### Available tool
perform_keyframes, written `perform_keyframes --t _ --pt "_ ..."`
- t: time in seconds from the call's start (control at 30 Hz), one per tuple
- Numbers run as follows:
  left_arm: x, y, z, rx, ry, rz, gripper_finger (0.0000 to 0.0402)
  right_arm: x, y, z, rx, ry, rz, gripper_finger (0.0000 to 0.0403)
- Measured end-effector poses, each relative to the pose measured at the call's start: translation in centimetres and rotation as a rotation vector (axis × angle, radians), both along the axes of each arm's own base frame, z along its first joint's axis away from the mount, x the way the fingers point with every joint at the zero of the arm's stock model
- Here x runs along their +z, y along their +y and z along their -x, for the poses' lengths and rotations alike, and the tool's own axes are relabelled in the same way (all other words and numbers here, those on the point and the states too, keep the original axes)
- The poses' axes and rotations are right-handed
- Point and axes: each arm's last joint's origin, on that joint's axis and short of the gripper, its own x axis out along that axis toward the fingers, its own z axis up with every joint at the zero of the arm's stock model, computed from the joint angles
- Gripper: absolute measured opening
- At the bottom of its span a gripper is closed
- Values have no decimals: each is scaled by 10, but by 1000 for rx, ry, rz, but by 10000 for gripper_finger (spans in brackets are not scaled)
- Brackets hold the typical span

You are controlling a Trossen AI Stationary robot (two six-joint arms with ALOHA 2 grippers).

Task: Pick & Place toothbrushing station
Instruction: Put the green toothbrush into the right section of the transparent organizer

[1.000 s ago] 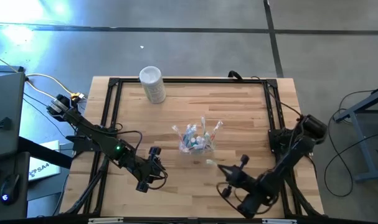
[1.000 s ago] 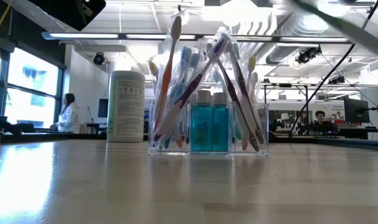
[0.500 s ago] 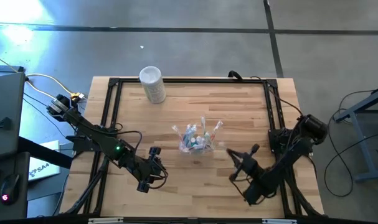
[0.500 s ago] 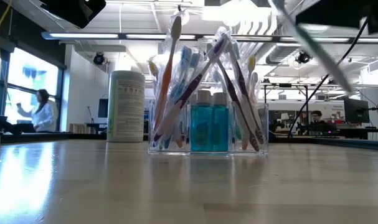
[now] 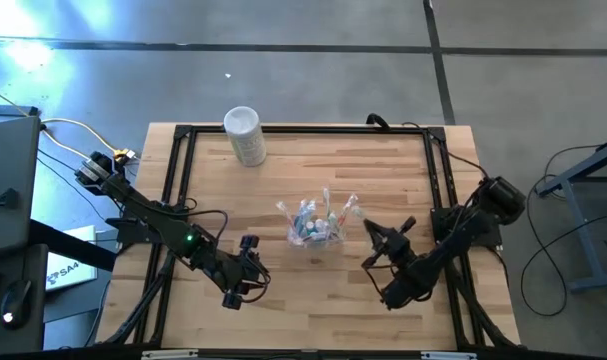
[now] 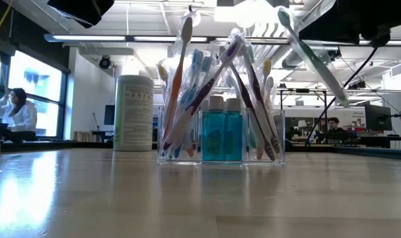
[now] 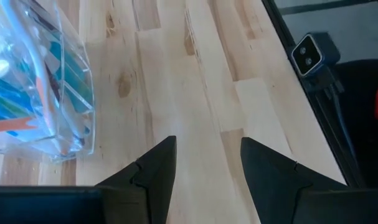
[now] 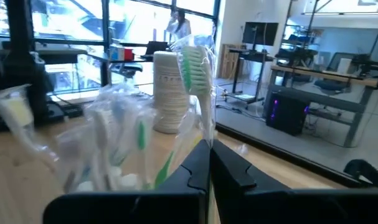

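Inside clear cup (image 6: 220, 149): toothbrushes (image 6: 187, 86) (teal tubes (image 6: 222, 135) too)

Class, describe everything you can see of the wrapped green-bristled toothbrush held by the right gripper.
The green-and-white toothbrush, sealed in clear crinkly wrap, is pinched high on its handle by the shut right gripper. It hangs tilted in the air, bristle head uppermost, leaning toward the clear plastic organiser of brushes, touching nothing else.
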Motion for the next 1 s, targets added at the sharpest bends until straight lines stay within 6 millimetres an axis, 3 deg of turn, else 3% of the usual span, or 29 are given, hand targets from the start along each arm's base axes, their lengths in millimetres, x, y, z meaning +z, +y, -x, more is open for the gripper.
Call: perform_keyframes --t 0.23,0.43,0.63,0.8,1.0 --pt "1 0 0 14 -4 18 173 19 -13 2 -33 56 49 3" --pt "1 0 0 16 -4 20 173 66 -13 10 -12 149 138 3" --pt "1 0 -1 35 -1 42 173 120 -17 32 42 209 203 3" --pt "2 -1 -2 48 -12 70 173 153 -25 57 105 214 211 3" --pt "2 -1 -2 73 -6 97 173 183 -31 80 339 296 59 3"
